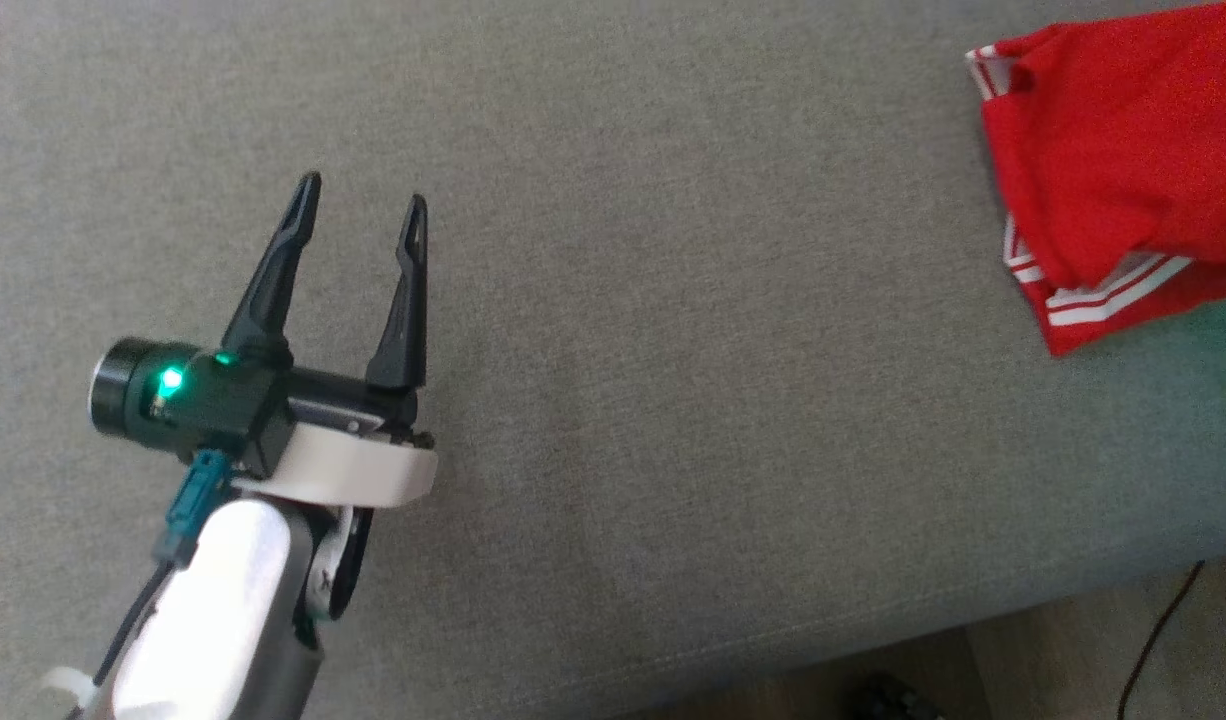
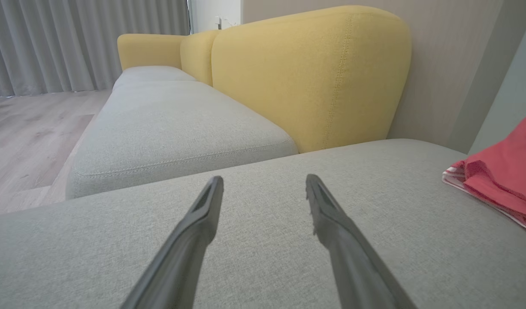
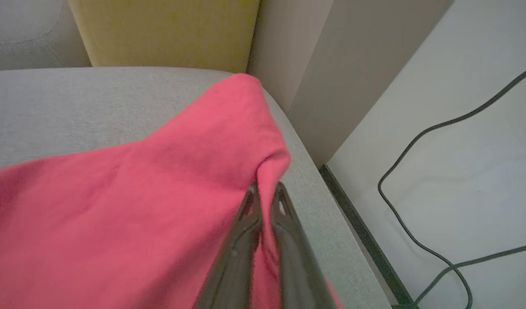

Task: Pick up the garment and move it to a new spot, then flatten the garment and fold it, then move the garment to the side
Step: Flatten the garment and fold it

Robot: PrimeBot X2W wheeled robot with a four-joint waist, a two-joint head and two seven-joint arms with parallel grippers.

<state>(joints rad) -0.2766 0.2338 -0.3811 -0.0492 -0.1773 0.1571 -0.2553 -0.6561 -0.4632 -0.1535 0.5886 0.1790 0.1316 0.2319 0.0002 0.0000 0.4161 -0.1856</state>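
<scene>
Two grey cushions are shown in the left wrist view, a farther cushion (image 2: 173, 128) and the nearer seat (image 2: 267, 240), both backed by a yellow backrest (image 2: 310, 73), with grey curtains (image 2: 52, 43) and a wooden floor (image 2: 27, 128) off to one side. The left gripper (image 1: 363, 190) is poised over bare seat fabric, its fingers spread wide with nothing between them. The right gripper (image 3: 266, 188) is clamped on a raised fold of the red garment (image 1: 1123, 150), which is piled at the seat's right end, well apart from the left gripper. White stripes (image 1: 1113, 290) along the garment's hems are made out from the head view, whereas a dark cable (image 3: 417, 171) on the pale surface beside the seat is revealed by the right wrist view.
</scene>
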